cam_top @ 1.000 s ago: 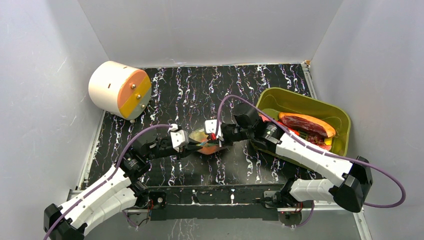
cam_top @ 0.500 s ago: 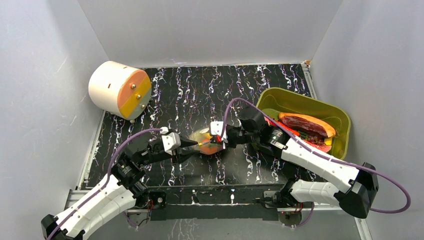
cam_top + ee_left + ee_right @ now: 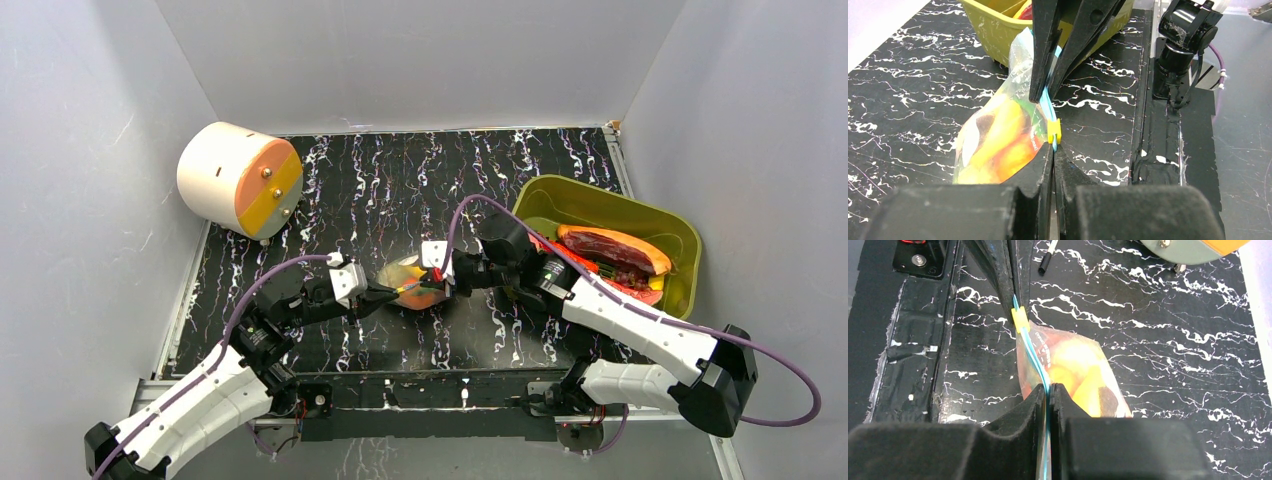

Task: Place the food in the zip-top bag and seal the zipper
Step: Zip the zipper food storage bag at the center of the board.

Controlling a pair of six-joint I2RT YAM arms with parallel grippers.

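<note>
The zip-top bag point(image 3: 410, 284) hangs between both grippers over the middle of the table. Yellow and orange food point(image 3: 998, 142) shows through its clear plastic. The zipper point(image 3: 1049, 102) is a light blue strip with a yellow slider point(image 3: 1053, 131) at its left end. My left gripper point(image 3: 1053, 149) is shut on the zipper just behind the slider. My right gripper point(image 3: 1049, 387) is shut on the zipper's other end, and the slider point(image 3: 1020, 320) sits at the far end of that view. More red and orange food point(image 3: 612, 252) lies in the bin.
An olive-green bin point(image 3: 560, 195) stands at the right, close behind the right arm. A white cylinder with an orange and yellow face point(image 3: 238, 180) lies at the back left. White walls close in the table on three sides.
The left arm has drawn back a little to the left. The right gripper shifted slightly to the right. Little has moved in the last half second.
</note>
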